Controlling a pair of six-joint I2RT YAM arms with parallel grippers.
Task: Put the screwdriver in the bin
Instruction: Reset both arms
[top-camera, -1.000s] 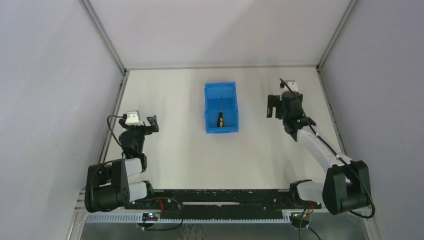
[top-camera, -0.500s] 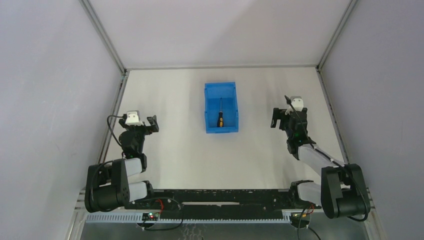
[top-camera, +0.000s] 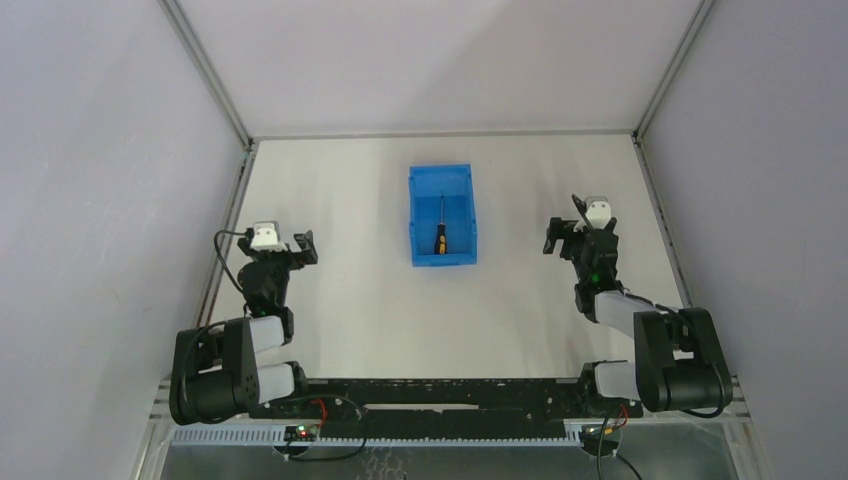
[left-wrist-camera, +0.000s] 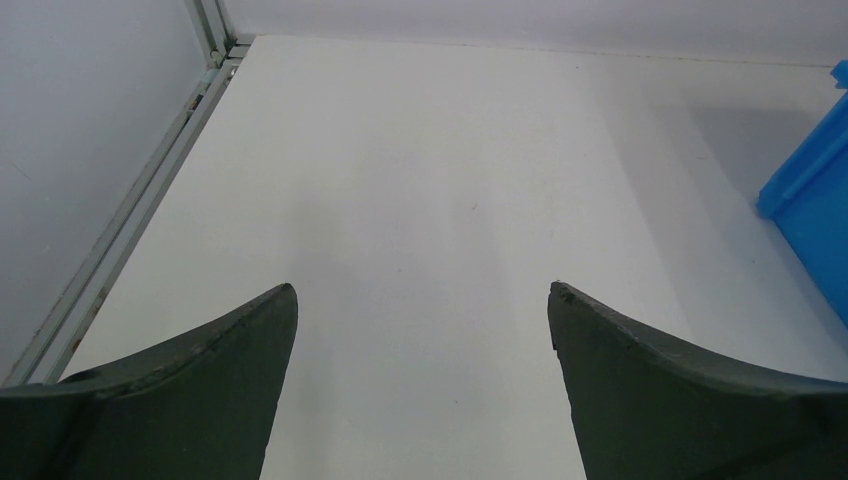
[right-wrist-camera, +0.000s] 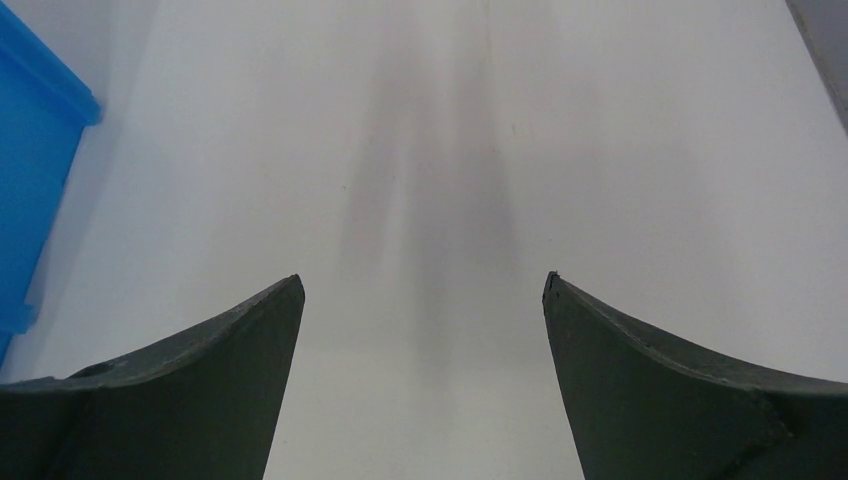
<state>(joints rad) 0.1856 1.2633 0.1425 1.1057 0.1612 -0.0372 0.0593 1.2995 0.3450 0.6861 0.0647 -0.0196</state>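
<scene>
Left end effector (left-wrist-camera: 422, 300) and right end effector (right-wrist-camera: 422, 285) both gape, empty. I count one screwdriver (top-camera: 439, 232) inside one bin (top-camera: 441, 176).

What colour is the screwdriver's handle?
Black with yellow-orange on it; the screwdriver shows best in the top external view.

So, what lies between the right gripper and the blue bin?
Nothing. Only bare white table separates the right gripper from the bin, as the top view shows; the right wrist view agrees.
</scene>
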